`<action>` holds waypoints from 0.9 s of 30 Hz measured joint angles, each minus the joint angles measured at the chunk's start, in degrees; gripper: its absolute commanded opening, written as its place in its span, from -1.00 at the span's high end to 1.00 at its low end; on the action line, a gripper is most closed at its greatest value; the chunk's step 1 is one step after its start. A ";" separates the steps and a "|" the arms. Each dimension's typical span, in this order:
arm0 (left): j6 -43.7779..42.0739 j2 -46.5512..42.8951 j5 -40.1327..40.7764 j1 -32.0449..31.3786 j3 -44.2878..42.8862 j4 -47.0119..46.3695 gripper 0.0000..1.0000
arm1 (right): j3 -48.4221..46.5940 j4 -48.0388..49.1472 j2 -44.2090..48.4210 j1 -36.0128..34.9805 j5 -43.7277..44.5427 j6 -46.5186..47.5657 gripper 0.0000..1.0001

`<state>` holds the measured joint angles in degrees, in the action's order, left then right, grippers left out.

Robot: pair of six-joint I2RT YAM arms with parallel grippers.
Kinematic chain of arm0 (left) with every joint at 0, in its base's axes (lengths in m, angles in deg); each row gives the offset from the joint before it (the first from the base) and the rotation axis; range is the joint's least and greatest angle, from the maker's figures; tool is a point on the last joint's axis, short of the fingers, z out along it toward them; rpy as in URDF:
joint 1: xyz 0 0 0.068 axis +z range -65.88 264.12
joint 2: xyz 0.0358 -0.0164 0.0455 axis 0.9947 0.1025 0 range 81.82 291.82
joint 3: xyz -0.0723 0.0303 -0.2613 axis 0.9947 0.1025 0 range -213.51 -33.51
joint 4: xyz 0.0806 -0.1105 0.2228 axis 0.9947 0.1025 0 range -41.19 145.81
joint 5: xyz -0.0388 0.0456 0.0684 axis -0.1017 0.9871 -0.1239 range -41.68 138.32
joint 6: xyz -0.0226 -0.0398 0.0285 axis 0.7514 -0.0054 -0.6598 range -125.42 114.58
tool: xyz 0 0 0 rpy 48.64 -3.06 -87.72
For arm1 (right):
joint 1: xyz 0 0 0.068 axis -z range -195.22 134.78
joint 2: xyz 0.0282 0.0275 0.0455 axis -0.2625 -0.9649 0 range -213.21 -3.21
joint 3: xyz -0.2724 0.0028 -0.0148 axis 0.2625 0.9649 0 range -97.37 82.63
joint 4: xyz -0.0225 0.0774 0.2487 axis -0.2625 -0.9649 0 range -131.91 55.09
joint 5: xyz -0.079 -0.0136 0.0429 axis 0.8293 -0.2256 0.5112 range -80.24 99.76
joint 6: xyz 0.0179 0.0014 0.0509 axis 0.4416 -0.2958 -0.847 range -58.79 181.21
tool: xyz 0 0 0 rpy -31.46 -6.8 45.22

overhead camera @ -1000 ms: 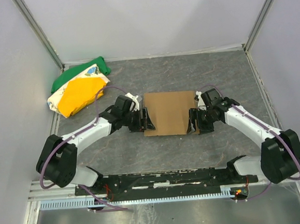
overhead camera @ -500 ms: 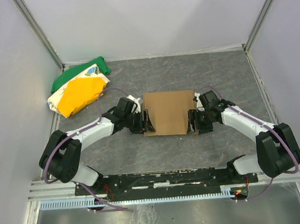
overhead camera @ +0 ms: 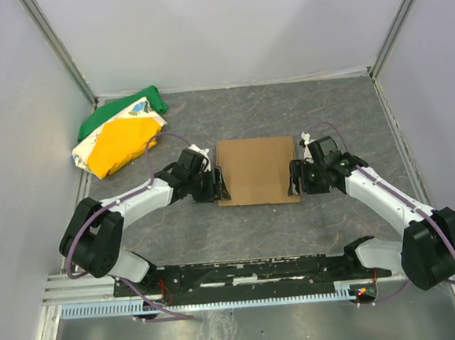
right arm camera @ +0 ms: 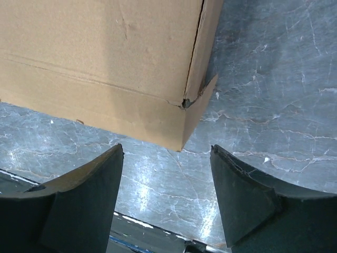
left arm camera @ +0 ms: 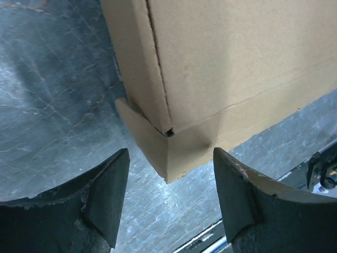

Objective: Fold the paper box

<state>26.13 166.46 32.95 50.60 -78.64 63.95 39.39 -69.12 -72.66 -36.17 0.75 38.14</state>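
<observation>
Seemingly the paper box (overhead camera: 257, 170) is almost folded: a shallow, closed slab of matte brown cardboard, flat on the marbled grey tabletop (overhead camera: 326, 115) between the left gripper (left arm camera: 169, 168) and right gripper (right arm camera: 166, 153). Both grippers are wide open and empty, each with a near corner just ahead of its fingers. A creased flap edge juts out at each corner, so I judge a last tuck is left.

Grey marbled table (overhead camera: 255, 223): paper box (overhead camera: 257, 170) at middle, cloth bundle (overhead camera: 118, 135) in far-left corner.

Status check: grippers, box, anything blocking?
Left gripper open, off near-left corner. Right gripper open, off near-right corner. Plain brown cardboard box looks closed, unheld. Green-yellow-white cloth bundle far left, clear.
</observation>
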 measured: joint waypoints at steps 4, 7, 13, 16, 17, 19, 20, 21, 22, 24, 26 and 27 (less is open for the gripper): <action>-1.09 -0.02 2.62 0.00 0.00 0.04 -0.45 | 0.00 2.05 -1.53 0.00 0.07 0.50 -0.51; -1.66 -0.09 4.66 0.00 0.33 -0.81 -0.45 | 0.11 4.81 -4.37 -0.02 -0.17 0.98 -0.50; -1.66 -4.55 6.51 -0.11 7.17 -7.67 -0.44 | 1.88 8.85 -3.45 -0.04 -0.07 0.74 -0.49; -1.62 -7.54 5.75 -0.17 9.88 -10.78 -0.43 | 2.38 9.79 -2.38 -0.04 -1.33 0.39 -0.46; -1.60 -8.37 5.49 -0.22 10.38 -11.72 -0.43 | 2.38 9.94 -2.38 -0.04 -1.79 0.37 -0.46; -1.51 -8.98 4.22 -0.33 10.58 -13.94 -0.44 | 2.45 9.88 -2.38 -0.04 -3.02 0.11 -0.46; -1.36 -8.92 3.72 -0.35 10.58 -14.86 -0.43 | 2.56 9.88 -2.38 -0.04 -3.39 -0.09 -0.46; -1.25 -8.87 3.04 -0.35 10.58 -15.37 -0.43 | 2.75 9.86 -2.38 -0.04 -3.72 -0.28 -0.46; -1.20 -8.74 2.56 -0.37 10.54 -15.82 -0.43 | 3.02 9.79 -2.29 -0.04 -3.98 -0.50 -0.46; -1.18 -7.98 1.60 -0.37 10.16 -16.39 -0.43 | 3.50 9.68 -2.16 -0.04 -4.33 -0.79 -0.46; -1.16 -6.75 1.09 -0.44 9.60 -16.68 -0.43 | 3.65 9.31 -2.16 -0.04 -4.72 -1.11 -0.46; -1.18 -6.12 0.83 -0.48 9.31 -16.65 -0.43 | 3.65 9.29 -2.16 -0.04 -5.07 -1.18 -0.46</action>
<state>24.95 160.34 33.78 50.12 -69.32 47.29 43.04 -59.83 -74.82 -36.21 -4.32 36.96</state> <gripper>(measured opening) 0.718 0.732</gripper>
